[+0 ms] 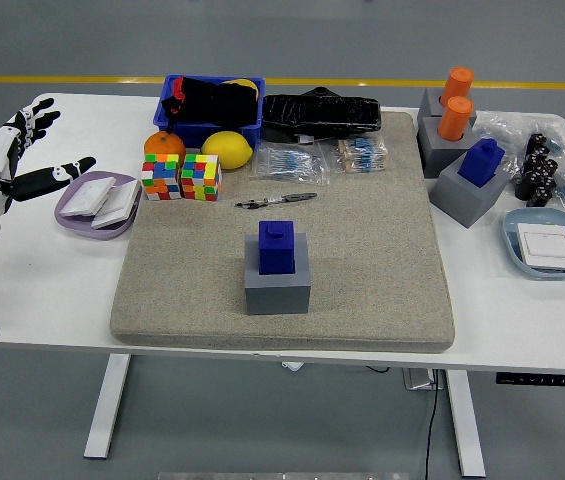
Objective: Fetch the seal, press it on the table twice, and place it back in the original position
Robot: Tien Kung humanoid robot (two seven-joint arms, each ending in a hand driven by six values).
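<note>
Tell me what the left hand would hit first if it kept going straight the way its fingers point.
The left hand is open, its fingers aimed up and right toward the table's far edge. That line looks free; only the thumb points toward the purple tray. Depth is uncertain.

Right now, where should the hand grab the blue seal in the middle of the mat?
Probably the blue seal by its upper block, coming from above: it stands upright in the gray holder, which hides its base, so only the top sides are free.
</note>
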